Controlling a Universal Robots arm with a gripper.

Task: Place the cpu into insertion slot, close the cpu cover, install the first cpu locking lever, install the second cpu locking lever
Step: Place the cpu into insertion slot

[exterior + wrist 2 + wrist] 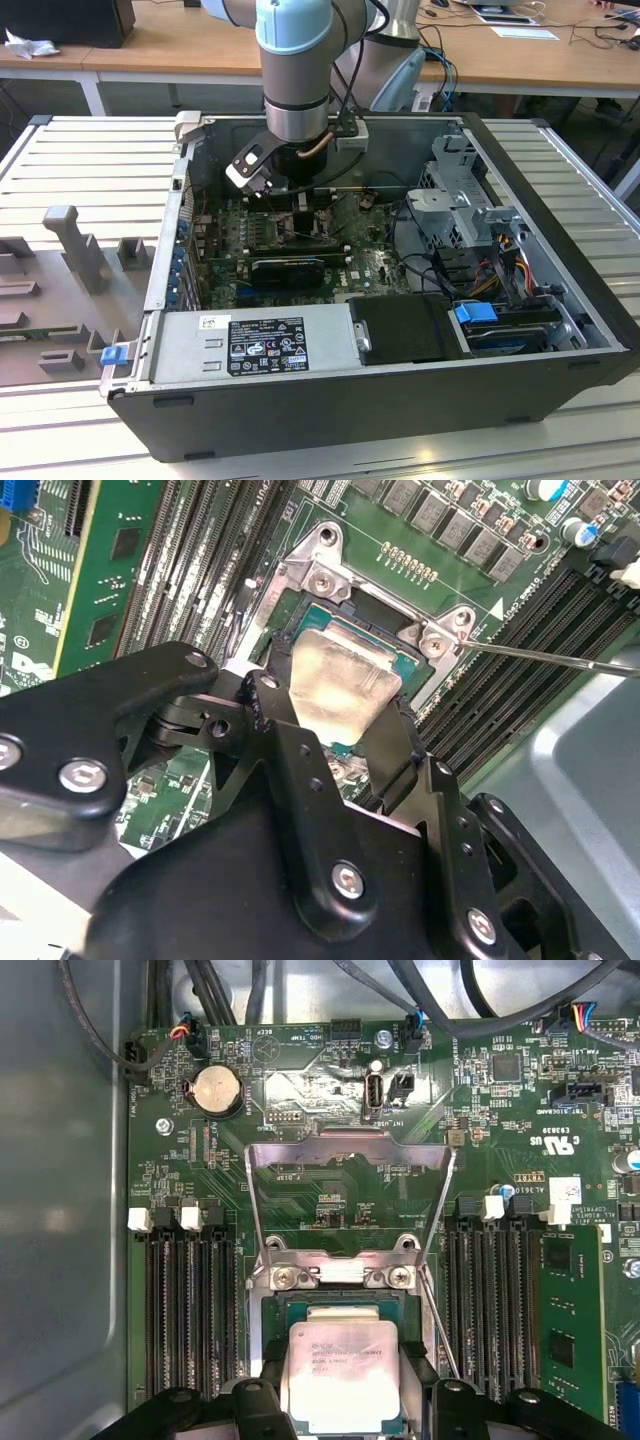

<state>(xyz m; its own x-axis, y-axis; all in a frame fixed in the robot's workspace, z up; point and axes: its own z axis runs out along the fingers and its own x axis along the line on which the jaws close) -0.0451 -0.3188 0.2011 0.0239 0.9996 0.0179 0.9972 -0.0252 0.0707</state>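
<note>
Currently the arm is working through the first step, placing the cpu (335, 675) into the insertion slot (272, 1328). The gripper (335, 720) is clenching the chip by two opposite edges. The chip is sitting level within the slot's dark frame; whether it is fully seated or just above the pins cannot be told.

In the exterior view the gripper is reaching into the computer case (380, 410) at about 11 o'clock from the case's middle. The power supply (250, 340) is lying at 7 o'clock and the drive cage (470, 200) at 2 o'clock.

The cpu cover (350, 1150) is standing raised on its hinge along one edge of the slot, not yet closed. A locking lever (560, 658) is lying unlatched, angled away from the slot.

Judged from this, finishing the placement is calling for a level, square settling with no sideways drag across the pins before the fingers (272, 712) let go.

Room is tight. Memory slots (190, 1300) are flanking the slot on both sides, the raised cover is bounding a third, and only the space straight above is offering free travel.
</note>
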